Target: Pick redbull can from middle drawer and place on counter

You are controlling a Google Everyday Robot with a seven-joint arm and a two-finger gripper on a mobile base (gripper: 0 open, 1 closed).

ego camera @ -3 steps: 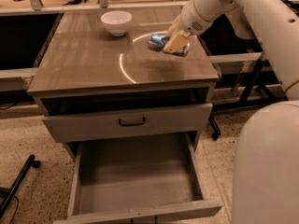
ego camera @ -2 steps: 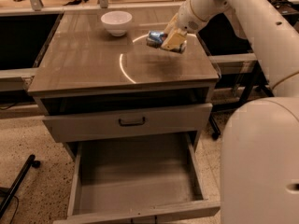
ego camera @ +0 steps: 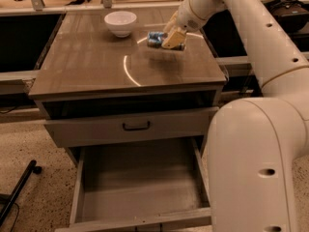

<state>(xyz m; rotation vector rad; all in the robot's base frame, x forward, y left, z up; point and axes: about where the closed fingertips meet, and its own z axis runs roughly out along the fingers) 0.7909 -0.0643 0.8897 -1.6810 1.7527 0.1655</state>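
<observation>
The redbull can (ego camera: 155, 38), blue and silver, lies sideways in my gripper (ego camera: 169, 39), which is opening. They hang just above the back right part of the counter (ego camera: 91, 64), beside the bright curved reflection, with a shadow on the top below them. The middle drawer (ego camera: 140, 190) is pulled out at the bottom of the cabinet, and its flat bottom is bare. My white arm comes in from the upper right.
A white bowl (ego camera: 120, 22) stands at the back middle of the counter, left of the can. A shut drawer front with a dark bar handle (ego camera: 136, 126) sits above the open drawer. Dark side tables flank the cabinet. A black leg (ego camera: 17, 192) lies on the floor at left.
My gripper has carried the can a little to the left and towards the back of the counter, nearer the bowl. The drawer and bowl have not moved.
</observation>
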